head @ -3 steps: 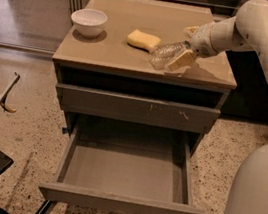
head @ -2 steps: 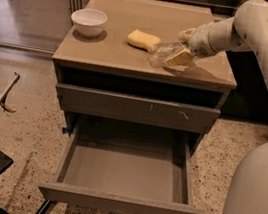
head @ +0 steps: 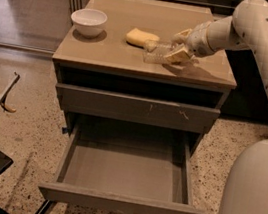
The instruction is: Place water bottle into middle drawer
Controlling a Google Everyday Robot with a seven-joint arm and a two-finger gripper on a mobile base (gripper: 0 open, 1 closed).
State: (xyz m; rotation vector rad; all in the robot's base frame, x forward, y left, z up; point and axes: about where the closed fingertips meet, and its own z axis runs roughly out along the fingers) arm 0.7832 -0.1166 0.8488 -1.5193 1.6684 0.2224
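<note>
Plastic, clear and crinkled, marks the water bottle (head: 157,52), which lies on its side at the cabinet's top surface (head: 116,58), just beside the yellow sponge (head: 141,37). The gripper (head: 179,53) is closing on the bottle's right end, its arm reaching in from the right. A white bowl (head: 88,22) sits well apart at the surface's left. Below, a scratched drawer front (head: 136,108) is closed. Under it the middle drawer (head: 124,170) stands pulled out.

Across cabinet top (head: 106,56), pincer (head: 177,53) closing on water bottle (head: 155,52) shifted toward yellow sponge (head: 141,38), bottle now just beside it.
</note>
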